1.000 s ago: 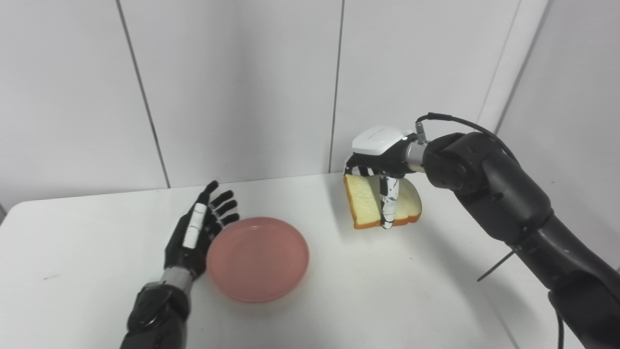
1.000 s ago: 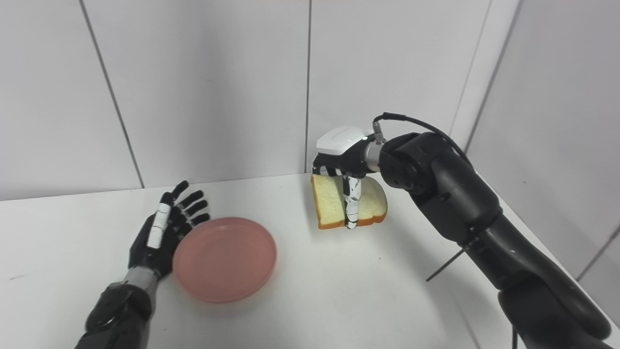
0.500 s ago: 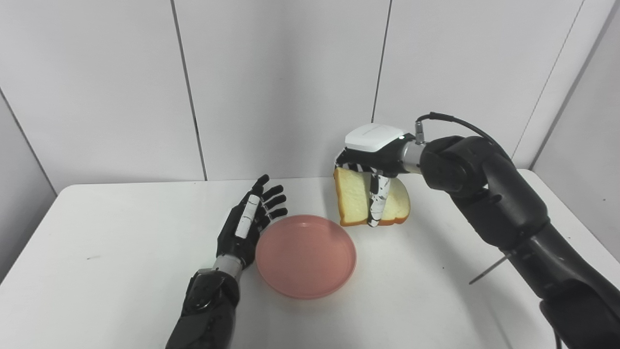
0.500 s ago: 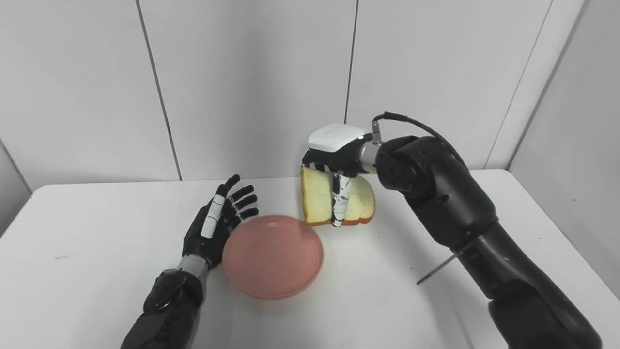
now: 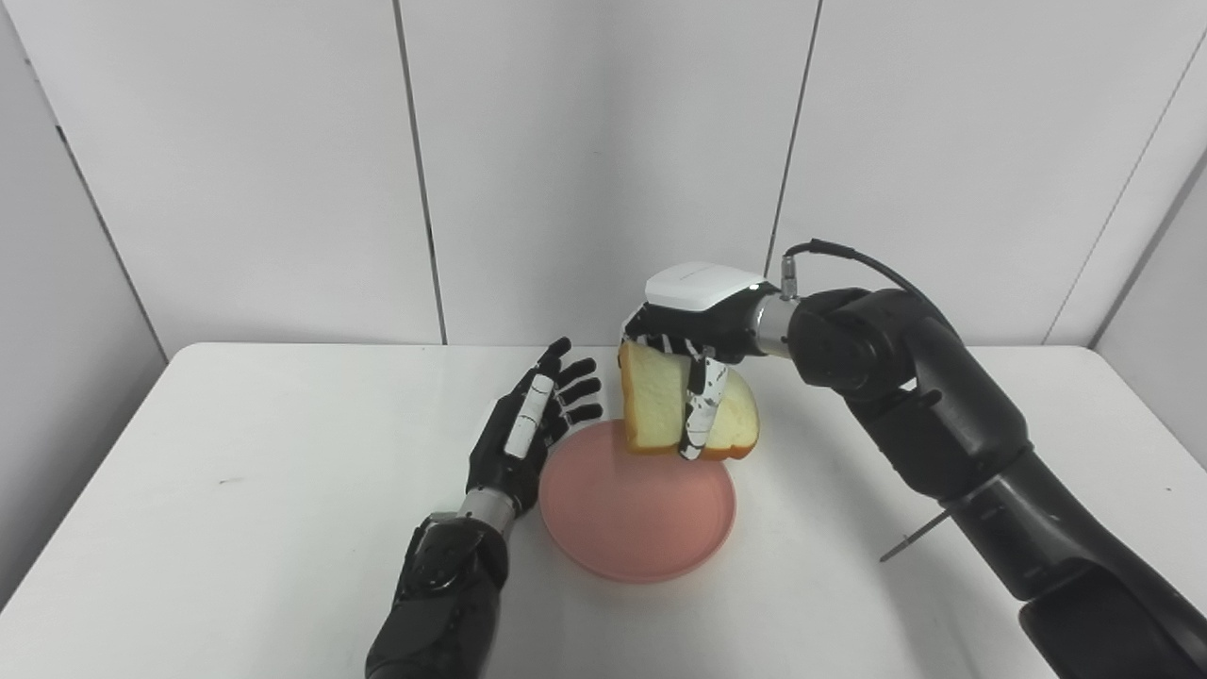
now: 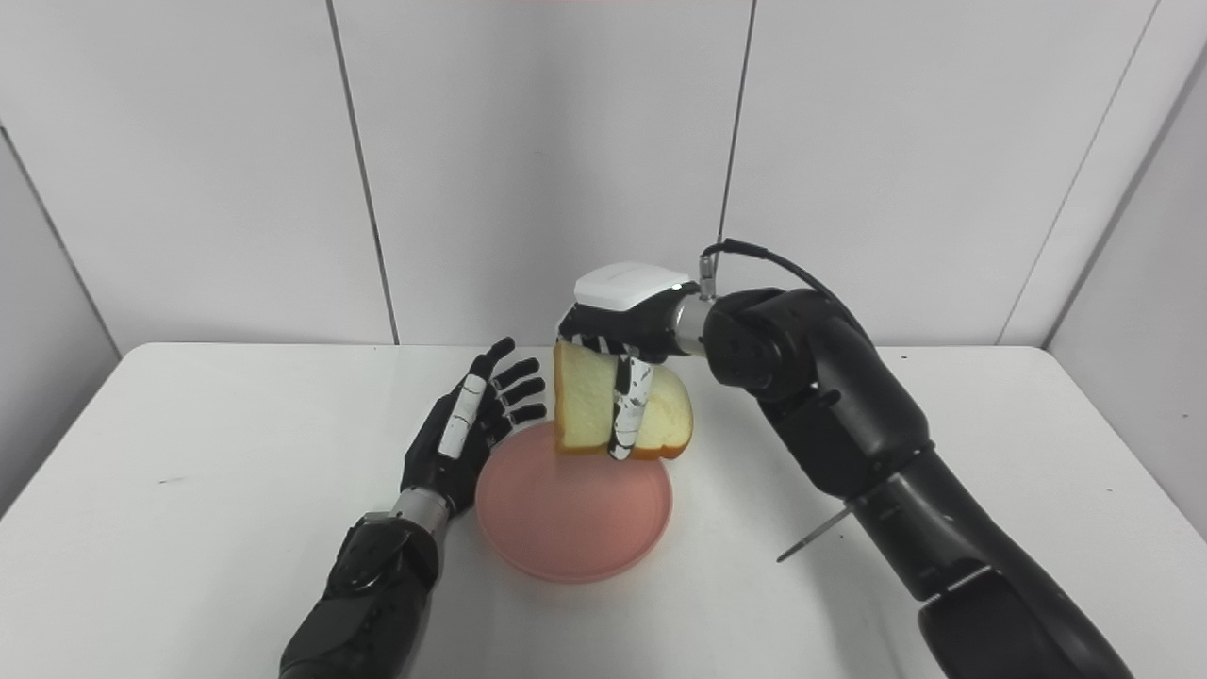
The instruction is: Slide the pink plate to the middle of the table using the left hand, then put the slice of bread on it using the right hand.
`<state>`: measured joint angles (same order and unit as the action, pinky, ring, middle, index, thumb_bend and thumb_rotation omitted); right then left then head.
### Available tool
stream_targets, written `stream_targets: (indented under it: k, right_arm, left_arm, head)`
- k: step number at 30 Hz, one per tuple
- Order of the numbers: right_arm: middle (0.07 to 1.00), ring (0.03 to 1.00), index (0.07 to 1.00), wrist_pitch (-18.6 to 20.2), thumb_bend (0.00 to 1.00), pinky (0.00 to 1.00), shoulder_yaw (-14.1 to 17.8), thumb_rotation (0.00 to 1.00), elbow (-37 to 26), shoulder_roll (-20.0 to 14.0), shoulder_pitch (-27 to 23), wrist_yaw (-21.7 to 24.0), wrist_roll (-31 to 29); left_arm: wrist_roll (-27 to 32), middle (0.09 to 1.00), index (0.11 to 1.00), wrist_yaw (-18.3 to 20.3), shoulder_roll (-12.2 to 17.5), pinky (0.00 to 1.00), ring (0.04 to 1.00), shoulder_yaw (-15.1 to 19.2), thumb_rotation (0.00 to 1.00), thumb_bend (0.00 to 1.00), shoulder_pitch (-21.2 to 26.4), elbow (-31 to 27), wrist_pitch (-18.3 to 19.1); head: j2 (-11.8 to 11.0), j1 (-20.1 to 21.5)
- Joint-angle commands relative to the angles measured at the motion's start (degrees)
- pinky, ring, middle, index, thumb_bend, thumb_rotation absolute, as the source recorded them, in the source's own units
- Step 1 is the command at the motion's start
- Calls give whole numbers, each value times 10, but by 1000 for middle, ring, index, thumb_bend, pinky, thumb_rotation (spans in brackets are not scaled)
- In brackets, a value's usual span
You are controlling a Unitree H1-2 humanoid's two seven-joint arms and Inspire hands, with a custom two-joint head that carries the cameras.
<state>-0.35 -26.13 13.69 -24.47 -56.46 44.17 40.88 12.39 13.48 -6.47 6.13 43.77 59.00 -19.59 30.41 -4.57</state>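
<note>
White table (image 5: 236,490) | bread (image 5: 651,405) on edge, crown rightward | right hand (image 5: 693,325) gripping

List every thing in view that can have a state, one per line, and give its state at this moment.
Pink plate: flat on the table, bare, nothing lying in it.
Slice of bread: held on edge in the air above the plate's far rim.
Left robot hand: open, fingers spread, beside the plate's left rim.
Right robot hand: shut on the slice of bread, gripping it from above.
Table: white, carries the plate.
</note>
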Motion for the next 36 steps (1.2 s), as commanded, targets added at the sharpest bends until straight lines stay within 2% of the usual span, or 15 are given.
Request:
stream_targets:
  k: [1, 12, 25, 29, 36]
  right_arm:
    - [482, 413, 633, -14, 570, 343, 1, 0, -3, 6, -21, -20, -4]
    - [480, 373, 630, -10, 571, 295, -2, 0, 22, 26, 7, -46, -15]
    - [482, 395, 643, -10, 570, 323, -12, 0, 36, 41, 33, -70, -11]
    - [487, 462, 642, -9, 568, 402, -10, 0, 42, 45, 41, -72, -17]
    - [489, 479, 652, -3, 567, 417, -10, 0, 42, 49, 45, -69, -23]
  left_arm:
    - [-1, 800, 871, 1, -2, 710, 793, -2, 724, 935, -21, 5, 6]
    - [-1, 799, 863, -1, 0, 711, 803, -3, 718, 932, -33, -22, 22]
    - [-10, 795, 869, -5, -3, 700, 804, -13, 752, 906, -40, -19, 10]
    - [-12, 799, 880, -6, -1, 694, 801, -15, 764, 915, -39, -16, 6]
    - [-10, 826, 889, 0, 1, 706, 819, -13, 768, 915, -39, -16, 10]
  head:
    - [5, -5]
    - [9, -2]
    - [12, 3]
    - [12, 2]
    - [13, 5]
